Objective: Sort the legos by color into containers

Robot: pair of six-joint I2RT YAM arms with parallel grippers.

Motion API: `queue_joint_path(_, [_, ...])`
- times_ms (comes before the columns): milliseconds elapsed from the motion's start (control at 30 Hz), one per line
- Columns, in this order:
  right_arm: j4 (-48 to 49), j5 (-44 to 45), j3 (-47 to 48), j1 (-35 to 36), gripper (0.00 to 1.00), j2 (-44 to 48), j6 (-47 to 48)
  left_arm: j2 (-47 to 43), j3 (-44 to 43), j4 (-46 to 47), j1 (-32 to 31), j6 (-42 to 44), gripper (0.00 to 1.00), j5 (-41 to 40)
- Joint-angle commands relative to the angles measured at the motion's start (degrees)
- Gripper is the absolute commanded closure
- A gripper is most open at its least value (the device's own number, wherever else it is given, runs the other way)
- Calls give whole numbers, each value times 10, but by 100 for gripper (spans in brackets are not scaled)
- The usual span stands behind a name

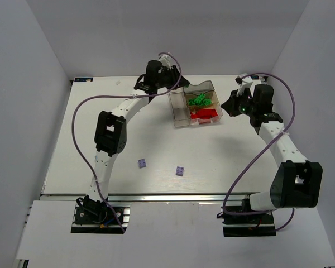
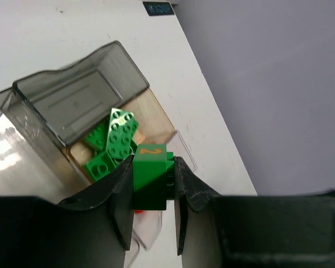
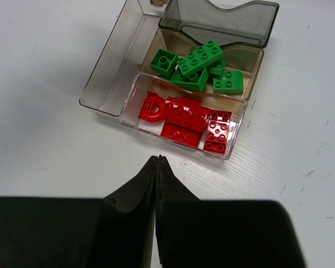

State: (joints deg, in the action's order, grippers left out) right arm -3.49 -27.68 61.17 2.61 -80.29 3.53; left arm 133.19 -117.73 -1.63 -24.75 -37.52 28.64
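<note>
Left wrist view: state of the left gripper (image 2: 153, 223)?
— Clamped on a green lego (image 2: 151, 176). Held above the containers (image 2: 72, 84), over the edge of the compartment with the other green legos (image 2: 114, 142). Sliver of red showing beneath.
— Risk there?
— Judged: if released so near the divider, liable to drop among the red legos (image 3: 184, 117), or to bounce off the pile and out.
— Further right?
— Two lilac legos (image 1: 142, 163) loose on the table (image 1: 240, 167), well apart from both tools. Then the right gripper (image 3: 157, 164), closed tight on nothing, just short of the red compartment. Liable to shove the block if advanced carelessly.
</note>
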Motion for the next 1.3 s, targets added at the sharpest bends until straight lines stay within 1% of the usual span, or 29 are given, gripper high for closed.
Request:
queue_joint_path(0, [8, 12, -12, -4, 100, 31, 1, 45, -72, -26, -14, -5, 94, -50])
queue_joint_path(67, [10, 13, -22, -4, 100, 43, 1, 65, -101, -21, -20, -28, 92, -59])
queue_joint_path(200, [16, 15, -35, -5, 100, 54, -1, 88, -112, -5, -31, -45, 88, -71])
queue_joint_path(300, [16, 15, -40, -6, 100, 58, -3, 101, -123, -10, -43, -46, 82, -73])
queue_joint_path(433, [16, 9, -42, -4, 100, 60, -5, 109, -123, -21, -54, -42, 71, -80])
queue_joint_path(533, [16, 7, -42, -3, 100, 60, -5, 111, -123, -30, -60, -41, 65, -89])
queue_joint_path(567, [16, 6, -42, -3, 100, 61, -5, 112, -123, -36, -60, -41, 61, -92])
queue_joint_path(733, [15, 5, -45, -4, 99, 65, -5, 116, -123, -51, -65, -41, 54, -97])
queue_joint_path(867, [15, 3, -50, -3, 98, 70, -5, 115, -123, -61, -65, -36, 50, -103])
queue_joint_path(900, [16, 3, -51, -3, 98, 72, -6, 115, -123, -62, -65, -36, 47, -106])
queue_joint_path(1133, [16, 1, -55, -4, 97, 79, -3, 109, -128, -58, -65, -34, 47, -120])
queue_joint_path(1200, [16, 0, -56, -3, 96, 80, 3, 103, -133, -51, -65, -34, 47, -122])
queue_joint_path(1267, [14, -4, -57, -5, 92, 81, 8, 89, -137, -41, -65, -33, 47, -127])
